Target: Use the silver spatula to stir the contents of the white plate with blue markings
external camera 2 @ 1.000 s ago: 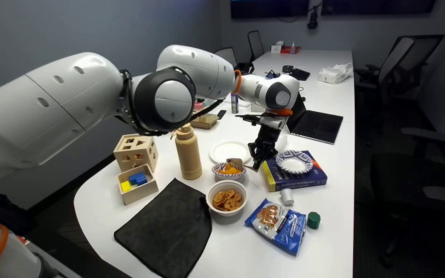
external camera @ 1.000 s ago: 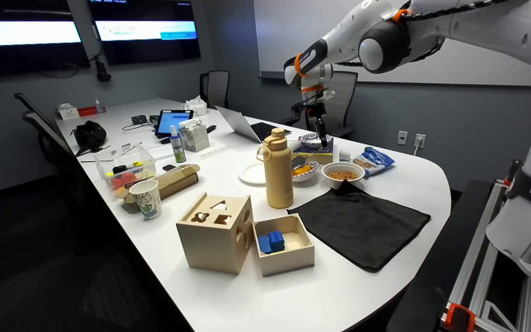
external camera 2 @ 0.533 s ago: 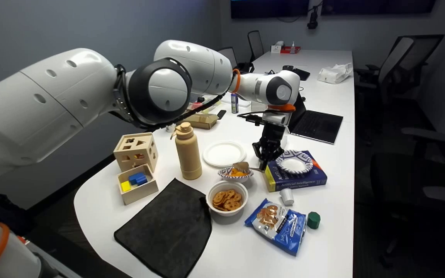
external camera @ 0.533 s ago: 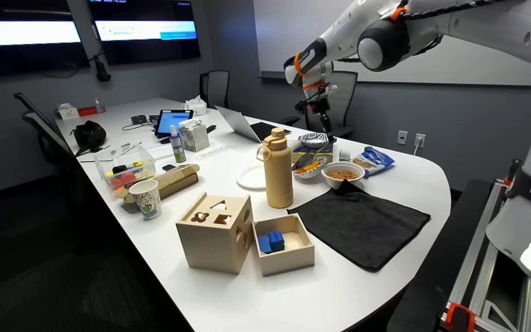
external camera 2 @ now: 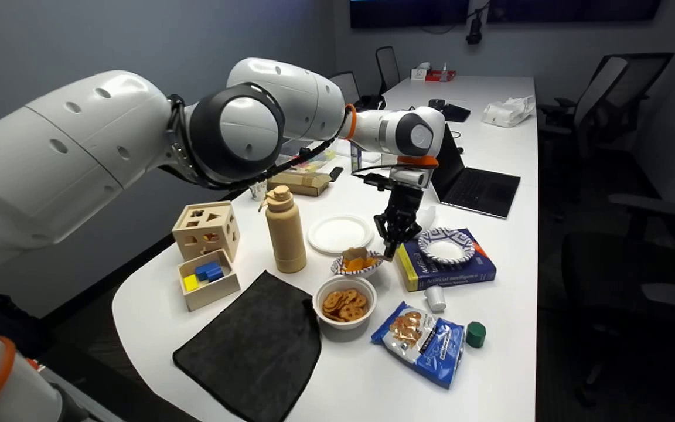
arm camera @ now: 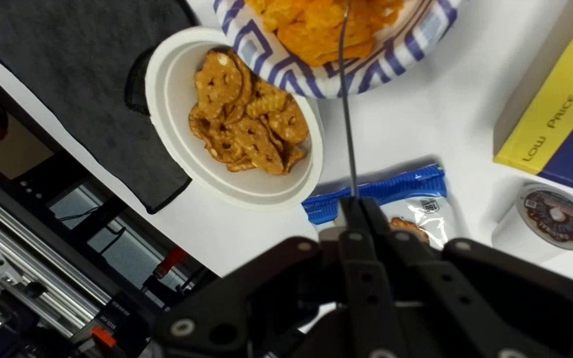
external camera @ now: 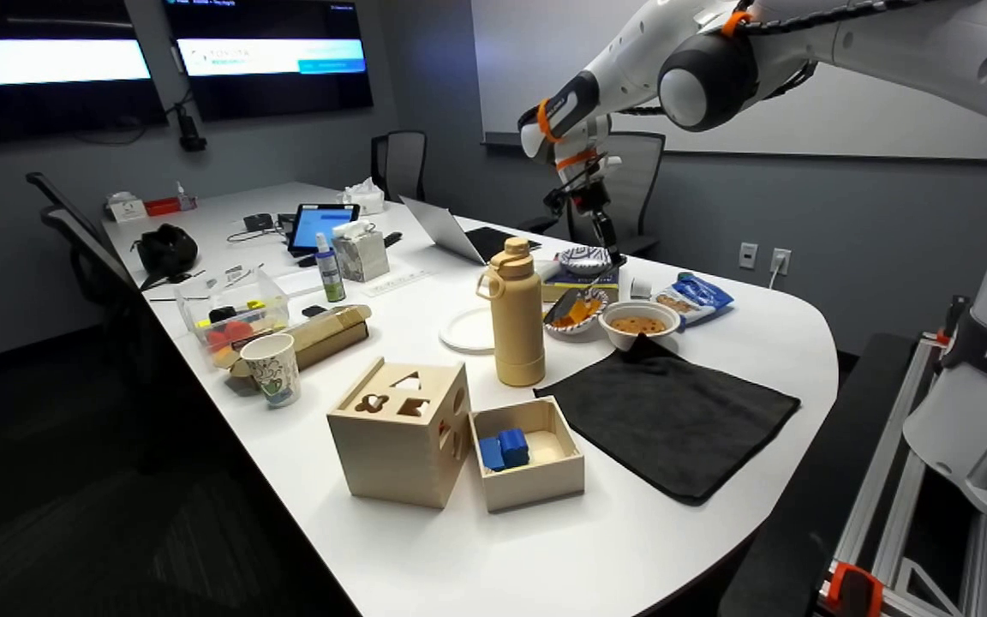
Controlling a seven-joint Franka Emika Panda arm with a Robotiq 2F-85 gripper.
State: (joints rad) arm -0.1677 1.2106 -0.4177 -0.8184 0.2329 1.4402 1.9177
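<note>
The gripper point(arm camera: 359, 201) was pinched tight, its tips parted only by the thin handle of the silver spatula point(external camera: 562, 306), which it held. The blade end lay within the rim of the white plate with blue markings point(arm camera: 401, 59), at the orange food point(arm camera: 326, 35) — contact there could not be told. The dish sat just beside the pretzel bowl point(arm camera: 173, 89); touching or not, unclear. Room: a strip of white tabletop point(arm camera: 430, 124) ran between dish and book point(external camera 2: 472, 274). The flat white plate point(external camera 2: 340, 234) lay close by the dish, and the tan bottle point(external camera 2: 286, 234) stood near. The snack bag point(external camera 2: 422, 343) lay just beside the bowl — past it and the green cap point(external camera 2: 476, 334), tabletop showed to the table's edge.
</note>
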